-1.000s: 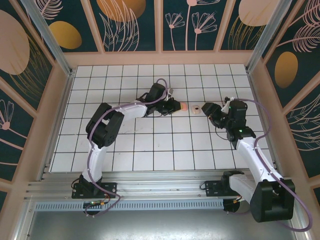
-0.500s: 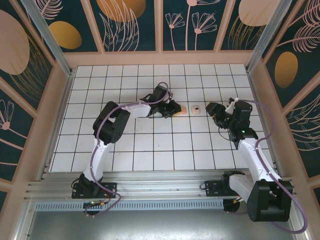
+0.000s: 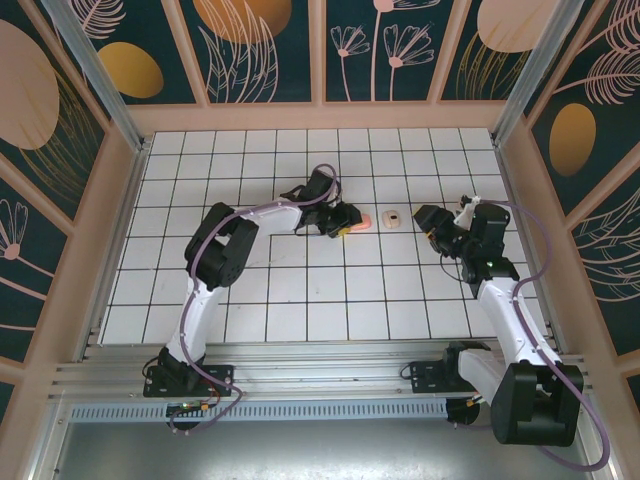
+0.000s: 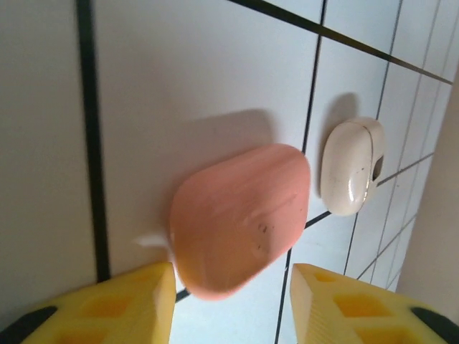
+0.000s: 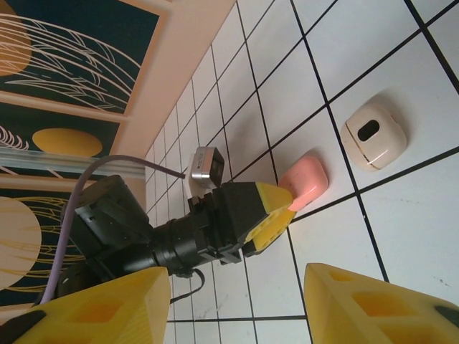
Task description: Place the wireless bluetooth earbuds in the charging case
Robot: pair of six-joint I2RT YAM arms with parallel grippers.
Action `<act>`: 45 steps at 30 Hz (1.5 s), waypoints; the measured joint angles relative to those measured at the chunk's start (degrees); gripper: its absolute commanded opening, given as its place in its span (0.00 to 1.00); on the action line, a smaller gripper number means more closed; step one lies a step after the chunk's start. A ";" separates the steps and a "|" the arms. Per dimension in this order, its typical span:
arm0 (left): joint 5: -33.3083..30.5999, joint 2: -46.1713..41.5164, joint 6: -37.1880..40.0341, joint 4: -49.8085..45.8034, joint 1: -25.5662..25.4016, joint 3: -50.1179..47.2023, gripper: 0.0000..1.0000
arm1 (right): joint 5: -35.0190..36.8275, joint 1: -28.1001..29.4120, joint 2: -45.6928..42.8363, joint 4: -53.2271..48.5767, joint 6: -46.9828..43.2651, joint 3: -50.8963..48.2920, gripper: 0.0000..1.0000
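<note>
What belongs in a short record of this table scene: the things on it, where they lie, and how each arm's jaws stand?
surface: white tiled table
pink box: on the table, its near end between the left jaws
cream box: beside the pink box, not touching it, dark oval spot on top
left jaws: apart, one each side of the pink box
right jaws: apart, nothing between them, clear of both boxes

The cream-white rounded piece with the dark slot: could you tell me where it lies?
In the top view the cream-white piece lies on the tiles, just right of the salmon-pink box, between it and the right gripper.
</note>
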 measured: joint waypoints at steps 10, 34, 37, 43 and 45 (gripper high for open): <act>-10.25 -16.20 9.31 -8.55 0.98 -6.75 0.99 | 2.86 -0.04 0.00 1.27 -2.84 -2.38 0.99; -57.96 -67.34 37.07 28.50 26.38 -71.76 0.99 | 41.72 -2.67 2.78 36.30 -31.43 -23.80 0.99; -58.03 -68.70 40.74 37.20 28.02 -76.52 0.99 | 41.64 -2.91 5.86 40.04 -32.98 -25.88 0.99; -57.75 -66.40 43.52 49.68 29.05 -81.31 0.99 | 40.59 -3.02 10.75 48.81 -35.80 -25.90 0.99; -57.57 -64.46 44.11 52.26 29.16 -81.83 0.99 | 40.22 -3.04 12.76 50.56 -36.83 -25.55 0.99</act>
